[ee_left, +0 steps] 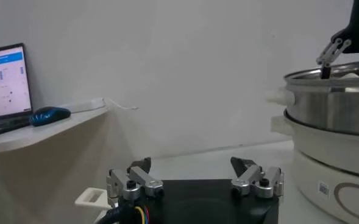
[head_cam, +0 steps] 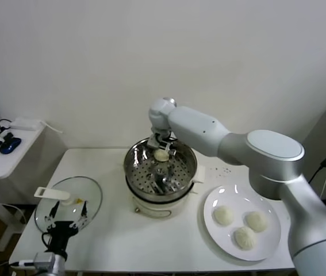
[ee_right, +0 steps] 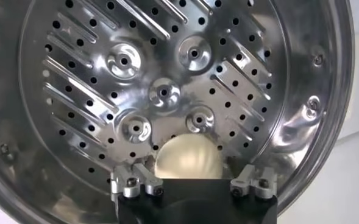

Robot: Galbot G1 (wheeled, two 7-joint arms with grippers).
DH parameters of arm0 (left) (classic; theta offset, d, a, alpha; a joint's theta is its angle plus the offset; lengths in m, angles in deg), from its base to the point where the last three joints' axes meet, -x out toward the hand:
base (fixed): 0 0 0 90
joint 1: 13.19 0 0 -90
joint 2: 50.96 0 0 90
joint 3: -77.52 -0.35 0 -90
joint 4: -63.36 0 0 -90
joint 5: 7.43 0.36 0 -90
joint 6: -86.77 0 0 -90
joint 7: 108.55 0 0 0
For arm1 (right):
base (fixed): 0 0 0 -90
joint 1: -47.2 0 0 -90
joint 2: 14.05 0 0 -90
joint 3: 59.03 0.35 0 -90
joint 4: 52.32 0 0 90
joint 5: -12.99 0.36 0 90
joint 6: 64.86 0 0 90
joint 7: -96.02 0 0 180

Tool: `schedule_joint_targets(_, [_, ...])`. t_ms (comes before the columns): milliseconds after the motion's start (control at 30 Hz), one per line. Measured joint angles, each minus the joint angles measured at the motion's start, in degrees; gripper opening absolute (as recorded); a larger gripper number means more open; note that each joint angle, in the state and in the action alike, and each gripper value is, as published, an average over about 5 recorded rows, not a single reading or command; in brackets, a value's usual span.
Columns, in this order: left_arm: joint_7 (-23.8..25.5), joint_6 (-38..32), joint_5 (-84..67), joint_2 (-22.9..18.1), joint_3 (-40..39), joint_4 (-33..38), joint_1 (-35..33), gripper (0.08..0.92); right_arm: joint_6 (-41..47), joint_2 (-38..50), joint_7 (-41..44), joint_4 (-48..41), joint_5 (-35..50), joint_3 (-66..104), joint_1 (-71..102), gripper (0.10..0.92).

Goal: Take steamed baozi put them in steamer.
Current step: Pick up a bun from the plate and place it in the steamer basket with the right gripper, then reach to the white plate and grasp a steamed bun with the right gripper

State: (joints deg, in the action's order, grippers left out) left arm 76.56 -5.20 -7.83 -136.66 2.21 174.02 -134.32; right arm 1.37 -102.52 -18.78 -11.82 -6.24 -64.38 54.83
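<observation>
Two arms show in the head view, and the steamer [head_cam: 160,172] serves as the landmark, standing mid-table on its cream-white cooker base [head_cam: 158,205]. Far to the left of the steamer, past the edge of the white table [head_cam: 117,230], a side shelf [head_cam: 4,155] carries a blue mouse [head_cam: 9,145] and a laptop [ee_left: 5,85]. Nearer, still left of the steamer, a round glass lid [head_cam: 73,201] with a white handle [head_cam: 52,194] lies flat on the table. The left gripper [head_cam: 65,221] hovers low at the near rim of that lid, fingers spread wide apart and holding nothing; its wrist view looks across at the steamer's steel wall [ee_left: 334,100].

Over the steamer, the right gripper [head_cam: 162,154] reaches down into the far side of the basket. It has opened its fingers around one steamed baozi [head_cam: 161,155], and the right wrist view shows that bun [ee_right: 187,157] sitting between the two finger mounts, close above the perforated bottom [ee_right: 161,79]; whether it touches the metal I cannot tell.

Right of the steamer, a flat white plate [head_cam: 217,195] lies on the table with three more baozi [head_cam: 223,215] [head_cam: 257,221] [head_cam: 245,237] grouped near its middle.
</observation>
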Motion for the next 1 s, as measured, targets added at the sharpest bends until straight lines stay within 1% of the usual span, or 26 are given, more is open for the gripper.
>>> schedule_joint_targets(200, [0.02, 0.20, 0.00, -0.02, 0.01, 0.41, 0.00, 0.823, 0.56, 1.57, 1.18, 2.47, 2.14, -0.81, -1.39, 0.823])
schedule_joint_targets(433, [0.12, 0.41, 0.00, -0.04, -0.12, 1.13, -0.09, 0.823, 4.61, 7.38, 2.93, 11.50, 10.79, -5.37, -7.11, 0.823])
schedule_joint_targets(600, [0.14, 0.51, 0.00, -0.01, -0.19, 1.67, -0.19, 0.823, 9.03, 14.26, 3.06, 18.99, 19.18, -9.68, -13.13, 0.823])
schedule_joint_targets(833, [-0.22, 0.53, -0.57, 0.27, -0.51, 2.77, -0.95, 0.823, 18.54, 26.23, 0.48, 27.96, 34.56, -16.41, -20.32, 0.823])
schedule_joint_targets(1000, [-0.74, 0.30, -0.73, 0.26, -0.97, 3.57, -1.25, 0.823, 24.93, 35.40, -1.30, 32.64, 41.67, -19.08, -22.14, 0.823])
